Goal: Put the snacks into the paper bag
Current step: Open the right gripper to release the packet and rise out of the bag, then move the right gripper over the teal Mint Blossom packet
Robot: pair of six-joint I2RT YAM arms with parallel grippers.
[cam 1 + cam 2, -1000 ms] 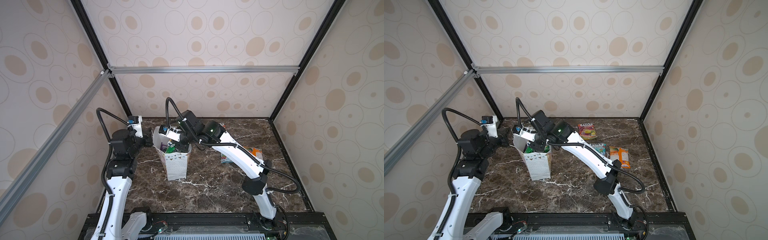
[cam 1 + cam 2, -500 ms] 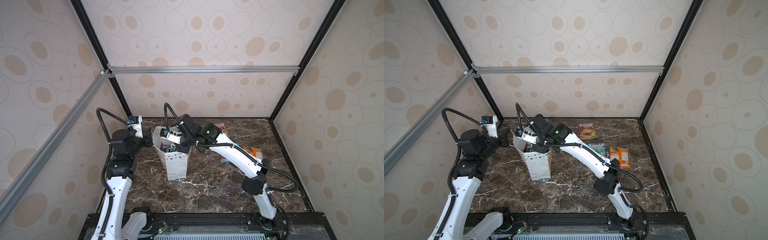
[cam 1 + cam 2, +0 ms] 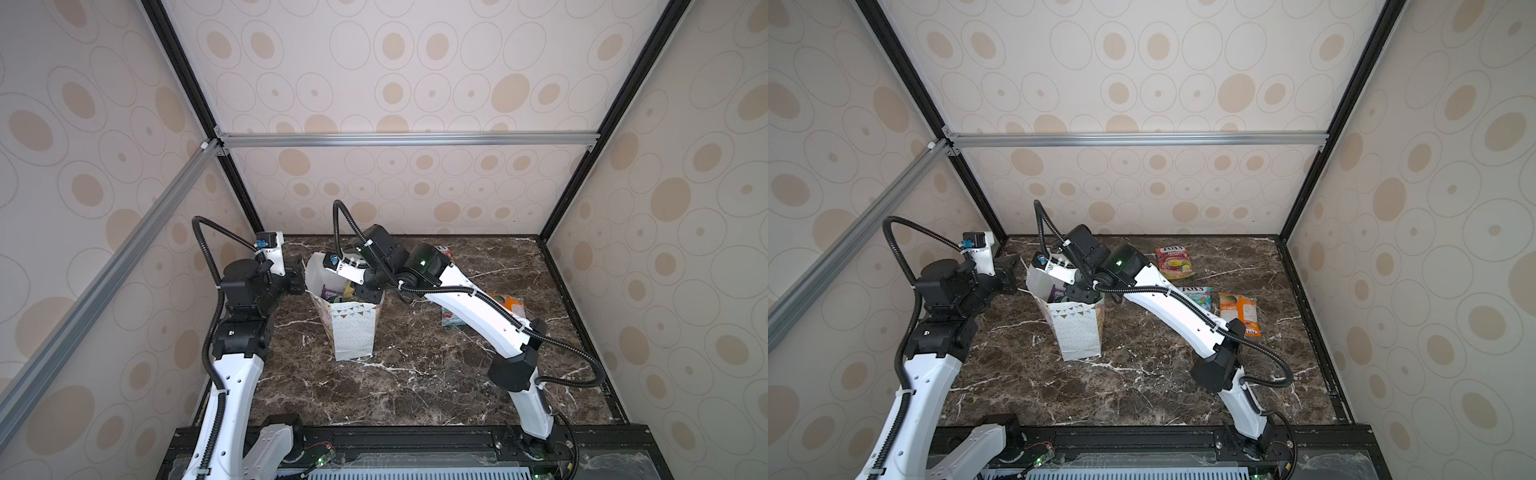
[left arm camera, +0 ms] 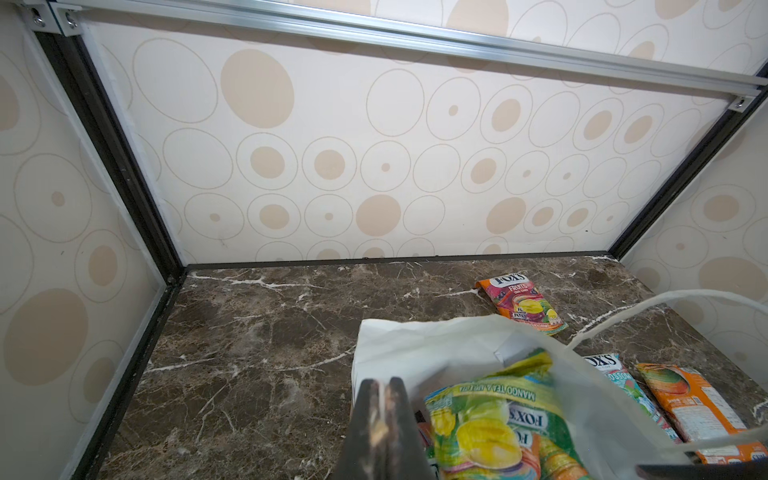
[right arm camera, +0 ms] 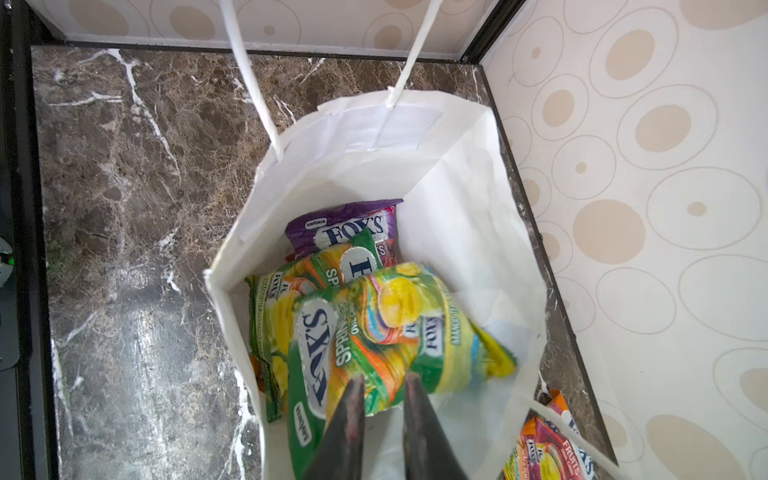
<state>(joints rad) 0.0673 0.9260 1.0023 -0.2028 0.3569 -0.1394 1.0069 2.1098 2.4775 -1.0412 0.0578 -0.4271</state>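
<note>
Tall white dotted paper bag with bunting print (image 3: 353, 332) (image 3: 1077, 332) stands upright, mouth open, left of centre on the dark brown marble table (image 3: 415, 395). It is in both top views.

Left gripper (image 4: 382, 384) (image 3: 297, 278): black fingers pressed together, no gap, right at the bag's left rim (image 4: 415, 332). Cannot tell if paper or cord is pinched between them.

Right gripper (image 5: 384, 380) (image 3: 365, 295) reaches across the middle and sits in the bag's mouth, pointing down. Jaws stand narrowly apart, with a clear gap between the two fingers. Tips are at the edge of a glossy green FOX'S pouch (image 5: 324, 357), which is blurred; cannot tell if they touch it.

Inside the bag, in the right wrist view:
- The green pouch is on top.
- A yellow-green mango pouch (image 5: 449, 336) (image 4: 490, 428) is beside it.
- A purple FOX'S pouch (image 5: 345, 226) lies deeper, partly covered.

The bag's white cord handle (image 5: 249, 83) rises out of that view.

Three snacks lie flat on the table, right of the bag and well apart from it:
- An orange-pink FOX'S FRUITS pouch (image 3: 1174, 262) (image 4: 521, 303) is near the back wall.
- A teal FOX'S pouch (image 3: 1196, 295) is partly under the right arm.
- An orange pouch (image 3: 1239, 311) (image 3: 509, 303) is just beside the teal one.
</note>
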